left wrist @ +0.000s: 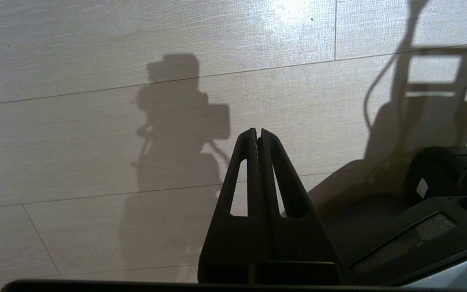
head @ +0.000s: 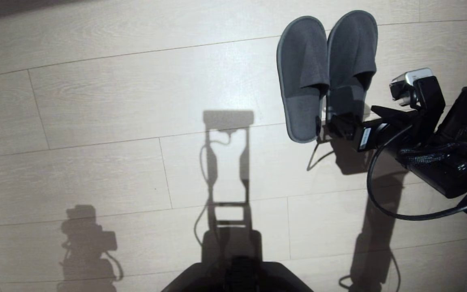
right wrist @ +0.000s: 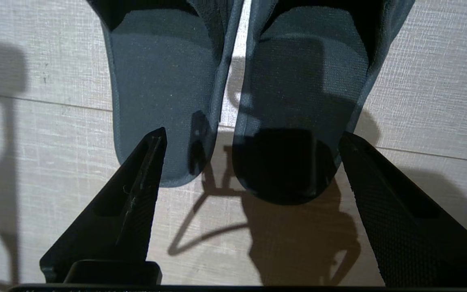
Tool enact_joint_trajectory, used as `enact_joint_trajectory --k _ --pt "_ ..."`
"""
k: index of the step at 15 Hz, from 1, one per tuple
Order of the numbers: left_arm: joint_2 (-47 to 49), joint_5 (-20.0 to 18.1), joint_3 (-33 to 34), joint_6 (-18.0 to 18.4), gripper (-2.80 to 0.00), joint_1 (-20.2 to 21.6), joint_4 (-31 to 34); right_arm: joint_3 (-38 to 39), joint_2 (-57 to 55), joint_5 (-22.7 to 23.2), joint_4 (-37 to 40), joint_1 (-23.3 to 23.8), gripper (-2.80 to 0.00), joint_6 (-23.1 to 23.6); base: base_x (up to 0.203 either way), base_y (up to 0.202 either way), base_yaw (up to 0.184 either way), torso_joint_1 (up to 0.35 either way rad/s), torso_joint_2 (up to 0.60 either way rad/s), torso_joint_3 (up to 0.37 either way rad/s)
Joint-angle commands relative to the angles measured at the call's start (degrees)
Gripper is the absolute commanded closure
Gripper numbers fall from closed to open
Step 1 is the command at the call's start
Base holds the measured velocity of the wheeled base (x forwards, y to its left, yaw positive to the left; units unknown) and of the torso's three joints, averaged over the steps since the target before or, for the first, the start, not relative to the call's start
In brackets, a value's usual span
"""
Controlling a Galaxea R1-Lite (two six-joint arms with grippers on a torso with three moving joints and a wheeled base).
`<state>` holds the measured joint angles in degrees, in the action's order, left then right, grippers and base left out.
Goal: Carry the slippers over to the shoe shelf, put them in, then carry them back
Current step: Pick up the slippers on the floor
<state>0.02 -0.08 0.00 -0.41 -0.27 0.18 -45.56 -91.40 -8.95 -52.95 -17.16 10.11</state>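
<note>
Grey-blue slippers [head: 326, 73] are laid side by side on the pale plank floor [head: 95, 101], heels toward the right gripper [right wrist: 249, 146] — fingers [right wrist: 136, 194] spread wide, nothing pinched. Left gripper [left wrist: 258, 134] is parked, fingers pressed together. Risk — only one heel is caught if the close lands off-centre. No shoe shelf is seen.
</note>
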Motion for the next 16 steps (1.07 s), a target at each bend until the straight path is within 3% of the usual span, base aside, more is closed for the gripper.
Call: enact_joint_trajectory --k 1,7,16 --pt "0.0 0.1 0.1 0.0 0.0 0.0 0.0 -1.1 -2.9 -0.4 -3.1 0.0 -2.8 -0.1 0.0 0.0 0.0 0.0 0.0 0.0" --pt "0.0 0.0 0.1 -0.1 0.0 0.0 0.0 -6.2 -9.2 -0.8 -11.5 -0.1 -2.8 0.1 0.0 0.0 0.0 0.0 0.0 0.0" --pt "0.0 0.0 0.1 0.0 0.0 0.0 0.0 -20.0 -16.0 0.0 -11.7 0.0 -2.8 0.7 0.0 0.0 0.0 0.0 0.0 0.0"
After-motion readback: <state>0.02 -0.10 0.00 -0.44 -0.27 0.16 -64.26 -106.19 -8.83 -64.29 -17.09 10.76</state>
